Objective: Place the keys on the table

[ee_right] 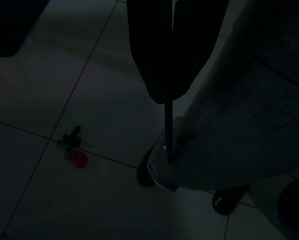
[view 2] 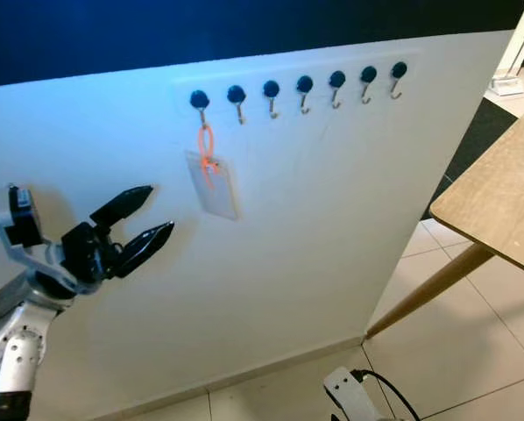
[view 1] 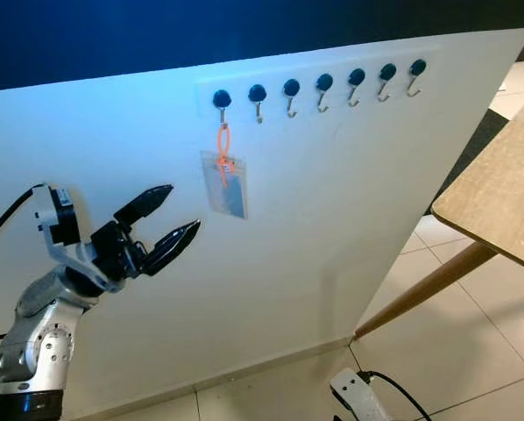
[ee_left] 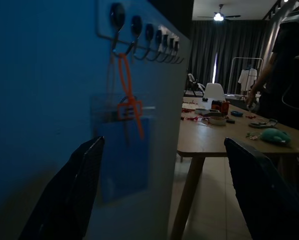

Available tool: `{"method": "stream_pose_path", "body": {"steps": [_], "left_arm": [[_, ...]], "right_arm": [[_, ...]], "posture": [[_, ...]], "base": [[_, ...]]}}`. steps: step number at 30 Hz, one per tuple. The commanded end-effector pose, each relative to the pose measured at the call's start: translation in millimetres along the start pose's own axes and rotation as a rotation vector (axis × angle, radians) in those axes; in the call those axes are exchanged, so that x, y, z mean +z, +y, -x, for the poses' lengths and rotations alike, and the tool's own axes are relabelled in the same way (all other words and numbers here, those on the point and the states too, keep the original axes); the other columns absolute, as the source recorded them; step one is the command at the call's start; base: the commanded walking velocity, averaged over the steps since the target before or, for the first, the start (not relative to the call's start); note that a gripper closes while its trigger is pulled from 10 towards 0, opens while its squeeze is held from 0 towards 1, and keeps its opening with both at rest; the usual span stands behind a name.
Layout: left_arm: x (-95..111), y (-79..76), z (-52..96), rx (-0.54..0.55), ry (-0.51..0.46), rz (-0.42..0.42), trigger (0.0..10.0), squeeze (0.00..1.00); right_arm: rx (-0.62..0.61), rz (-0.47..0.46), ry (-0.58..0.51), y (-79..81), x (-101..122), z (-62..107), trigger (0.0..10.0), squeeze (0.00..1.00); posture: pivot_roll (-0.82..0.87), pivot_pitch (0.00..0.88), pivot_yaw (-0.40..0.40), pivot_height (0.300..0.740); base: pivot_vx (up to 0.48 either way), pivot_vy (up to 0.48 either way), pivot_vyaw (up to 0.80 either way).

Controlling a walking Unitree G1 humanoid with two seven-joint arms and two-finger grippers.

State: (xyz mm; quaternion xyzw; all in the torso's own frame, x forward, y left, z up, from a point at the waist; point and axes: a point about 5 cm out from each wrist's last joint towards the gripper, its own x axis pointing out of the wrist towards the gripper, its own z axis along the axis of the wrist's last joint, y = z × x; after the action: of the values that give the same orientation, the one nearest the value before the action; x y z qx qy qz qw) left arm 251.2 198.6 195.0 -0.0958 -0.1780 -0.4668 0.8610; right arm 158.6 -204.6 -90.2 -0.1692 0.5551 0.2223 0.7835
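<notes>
Across most of the head views a white panel (view 1: 315,237) is seen standing on pale floor tiles (view 1: 472,351), its right edge running down beside a wooden table (view 1: 499,202) with a slanted leg; open tiled floor is left between the two. Near the panel's top edge a row of dark-knobbed hooks (view 1: 323,88) is fixed, and from the leftmost one a clear card sleeve (view 1: 224,184) is hung by an orange loop (view 1: 223,145) (a bluish card is held inside it). Below and left of the sleeve, apart from it, the left gripper (view 1: 170,219) is raised with its black fingers spread and nothing between them. On the tabletop, small dishes and oddments (ee_left: 214,112) can be made out. At the right wrist, the right gripper (ee_right: 165,55) is pointed at dark floor, fingers brought together; keys (ee_right: 72,147) with a red tag are lying on a tile there.
</notes>
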Motion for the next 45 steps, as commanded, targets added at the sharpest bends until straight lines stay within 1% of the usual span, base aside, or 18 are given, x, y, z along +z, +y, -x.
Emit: {"method": "stream_pose_path", "body": {"steps": [1,4,6,8,11,15,16,19,22,30,35,40,45], "left_arm": [[-1.9,-0.5,-9.9,0.025,-0.030,0.012,10.0,0.00],[-1.1,-0.5,-13.9,0.028,-0.051,0.019,10.0,0.00],[-1.5,-5.5,-21.3,-0.003,-0.053,0.019,10.0,0.00],[-2.2,-7.5,-23.5,-0.012,-0.049,0.015,10.0,0.00],[-0.6,-10.7,-32.2,-0.027,-0.081,0.039,10.0,0.00],[-1.7,-15.6,-36.3,-0.060,-0.076,0.050,10.0,0.00],[-1.7,-15.6,-36.3,-0.060,-0.076,0.050,10.0,0.00],[-5.2,-18.9,-45.2,-0.059,-0.079,0.059,10.0,0.00],[-6.3,-19.5,-48.8,-0.058,-0.085,0.065,10.0,0.00],[-12.0,-16.5,-57.9,-0.026,-0.075,0.076,10.0,0.00],[-15.5,-12.9,-63.8,0.007,-0.070,0.060,10.0,0.00],[-20.8,-7.8,-65.4,0.040,-0.037,0.047,10.0,0.00],[-23.3,-6.4,-67.4,0.057,-0.021,0.036,10.0,0.00]], "right_arm": [[0.010,0.008,0.071,6.8,-16.6,-1.0,10.0,0.00],[0.009,0.009,0.070,6.5,-16.1,-1.0,10.0,0.00],[0.006,0.011,0.069,6.3,-15.6,-1.1,10.0,0.00],[0.005,0.012,0.069,6.2,-15.5,-1.1,10.0,0.00],[0.002,0.007,0.070,5.7,-16.2,-0.9,10.0,0.00],[0.000,0.007,0.074,5.6,-18.0,-0.6,10.0,0.00],[0.000,0.007,0.074,5.6,-18.0,-0.6,10.0,0.00],[-0.001,0.006,0.080,6.6,-19.8,-0.8,10.0,0.00],[-0.001,0.007,0.078,6.7,-19.1,-0.9,10.0,0.00],[-0.006,0.006,0.073,6.3,-17.6,-1.1,10.0,0.00],[-0.010,0.003,0.071,5.9,-17.5,-1.0,10.0,0.00],[-0.011,-0.004,0.067,6.9,-17.4,-1.4,10.0,0.00],[-0.012,-0.007,0.065,7.1,-17.6,-1.4,10.0,0.00]], "posture": [[-0.05,0.058,0.025,0.740],[-0.05,0.056,0.025,0.740],[-0.05,0.055,0.026,0.740],[-0.05,0.055,0.026,0.740],[-0.06,0.058,0.029,0.740],[-0.06,0.058,0.029,0.740],[-0.06,0.058,0.029,0.740],[-0.06,0.057,0.028,0.740],[-0.06,0.057,0.028,0.740],[-0.06,0.057,0.030,0.740],[-0.06,0.058,0.032,0.740],[-0.07,0.058,0.036,0.740],[-0.07,0.062,0.039,0.740]], "base": [[0.000,0.000,0.00],[0.000,0.000,0.00],[0.000,0.000,0.00],[0.000,0.000,0.00],[0.000,0.000,0.00],[0.000,0.000,0.00],[0.000,0.000,0.00],[0.000,0.000,0.00],[0.000,0.000,0.00],[0.000,0.000,0.00],[0.000,0.000,0.00],[0.000,0.000,0.00],[0.000,0.000,0.00]]}}
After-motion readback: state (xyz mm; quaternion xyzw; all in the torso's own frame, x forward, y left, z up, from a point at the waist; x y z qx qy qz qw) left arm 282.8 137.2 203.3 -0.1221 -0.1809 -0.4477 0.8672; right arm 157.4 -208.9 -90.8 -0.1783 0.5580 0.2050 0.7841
